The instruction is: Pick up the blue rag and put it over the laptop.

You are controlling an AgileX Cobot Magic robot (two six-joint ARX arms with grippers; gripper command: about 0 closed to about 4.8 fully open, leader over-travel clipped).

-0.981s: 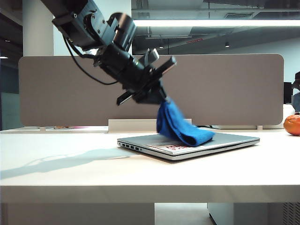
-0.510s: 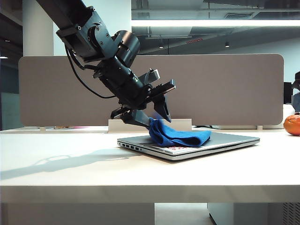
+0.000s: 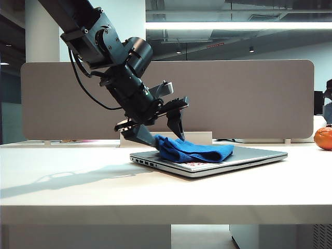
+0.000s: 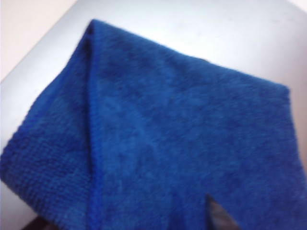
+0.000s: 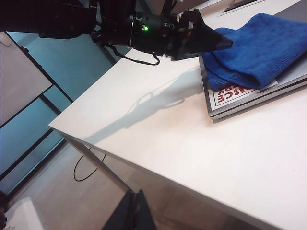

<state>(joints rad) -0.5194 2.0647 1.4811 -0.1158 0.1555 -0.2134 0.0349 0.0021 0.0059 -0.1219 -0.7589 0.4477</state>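
Exterior view: rag [image 3: 194,151] lain bunched on closed laptop [image 3: 249,155], covering part of lid. Left gripper [image 3: 165,132] spread wide, nothing held, one finger beside rag's edge. Right gripper unseen. Rag judged soft, light, limp; best pinched at edge fold.

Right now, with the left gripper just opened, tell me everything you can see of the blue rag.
The blue rag is a bright royal-blue, fuzzy cloth, folded and bunched in a low heap. It lies on the closed laptop, over its near-left part, partly covering the white sticker. The left gripper hangs open over its left end, one finger at the cloth's edge; contact is unclear. The right gripper is out of view.
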